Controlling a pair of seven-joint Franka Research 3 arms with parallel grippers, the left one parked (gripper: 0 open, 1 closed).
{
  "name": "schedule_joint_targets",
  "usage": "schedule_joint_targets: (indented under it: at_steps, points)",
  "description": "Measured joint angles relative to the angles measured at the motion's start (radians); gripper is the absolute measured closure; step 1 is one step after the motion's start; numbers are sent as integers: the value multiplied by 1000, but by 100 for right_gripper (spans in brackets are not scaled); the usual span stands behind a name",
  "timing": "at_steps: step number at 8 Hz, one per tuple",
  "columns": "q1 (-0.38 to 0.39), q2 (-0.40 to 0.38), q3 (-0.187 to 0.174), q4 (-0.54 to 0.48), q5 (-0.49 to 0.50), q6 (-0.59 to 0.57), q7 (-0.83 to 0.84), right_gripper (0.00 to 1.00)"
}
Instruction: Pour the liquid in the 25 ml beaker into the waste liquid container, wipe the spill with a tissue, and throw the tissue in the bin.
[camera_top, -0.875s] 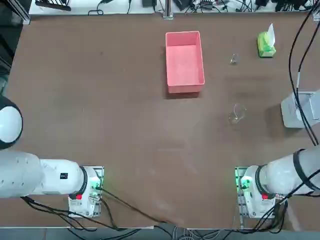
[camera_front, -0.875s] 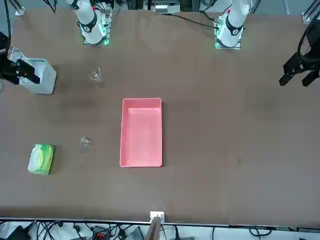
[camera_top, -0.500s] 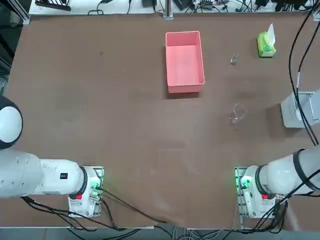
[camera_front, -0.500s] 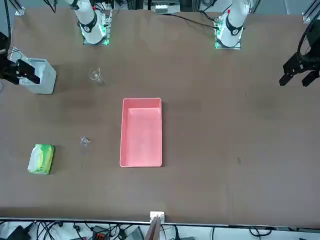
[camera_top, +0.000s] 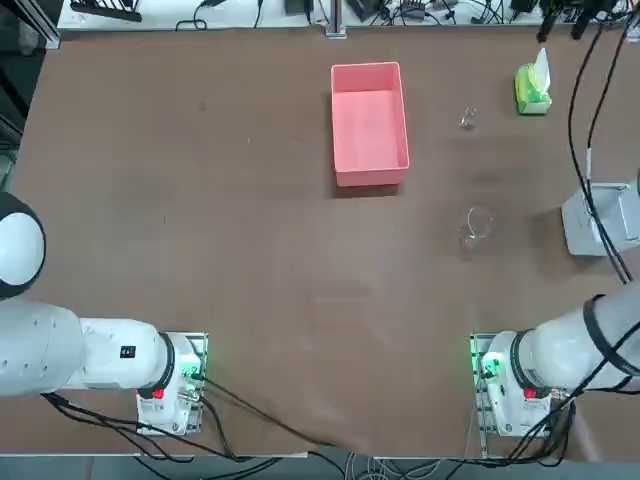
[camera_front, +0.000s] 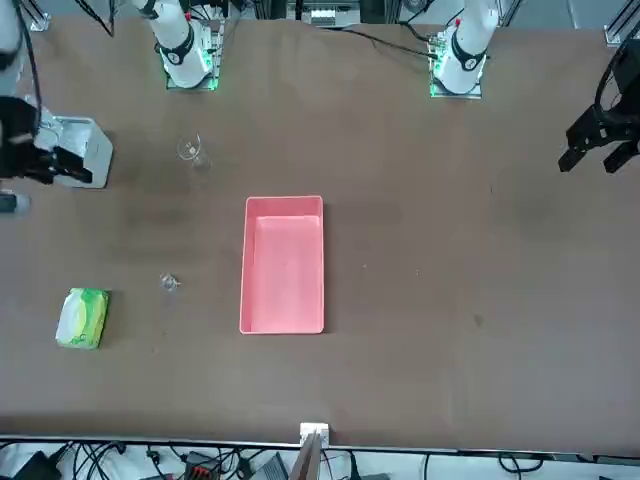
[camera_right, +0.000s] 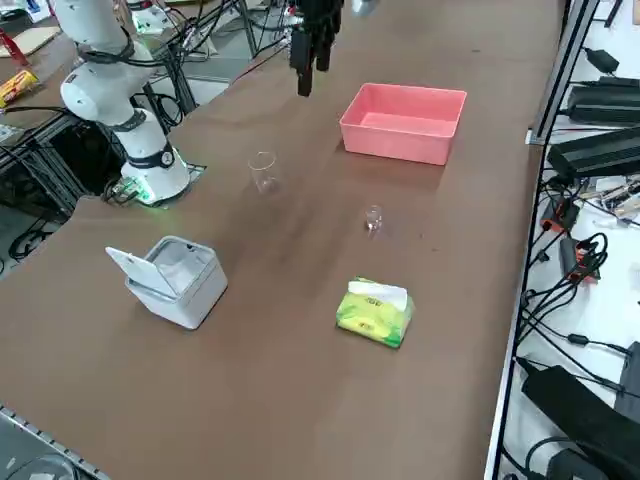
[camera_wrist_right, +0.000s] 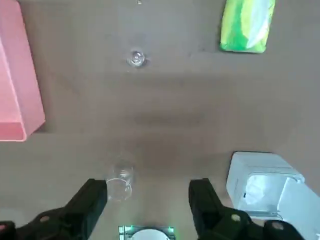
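The 25 ml beaker (camera_wrist_right: 136, 58) is a tiny clear glass standing upright on the brown table, also seen in the top view (camera_top: 467, 119) and the side view (camera_right: 373, 218). Beside it lies a green tissue pack (camera_wrist_right: 247, 25) with a white tissue sheet (camera_top: 541, 66) sticking out. A larger clear beaker with a spout (camera_wrist_right: 119, 180) stands nearer the arm's base. The white bin (camera_wrist_right: 265, 180) has its lid open. My right gripper (camera_wrist_right: 148, 192) hangs high above the table between the large beaker and the bin, open and holding nothing; it is well away from the tiny beaker.
A pink rectangular tray (camera_top: 370, 175) lies mid-table, to the left of the tiny beaker in the top view. The right arm's cables (camera_top: 585, 150) hang over the table's right edge, above the bin. No wet patch shows on the table.
The right arm has shifted a little near the bin in the front view, and its cables have swung in the top view. The gripper stays open and no object has moved.
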Motion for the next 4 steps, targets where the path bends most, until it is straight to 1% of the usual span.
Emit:
schedule_joint_targets:
  at_steps: [2,4]
  points:
    - [-1,84,0,-4,0,52,-65,0]
    - [-10,126,-2,-41,0,173,-204,0]
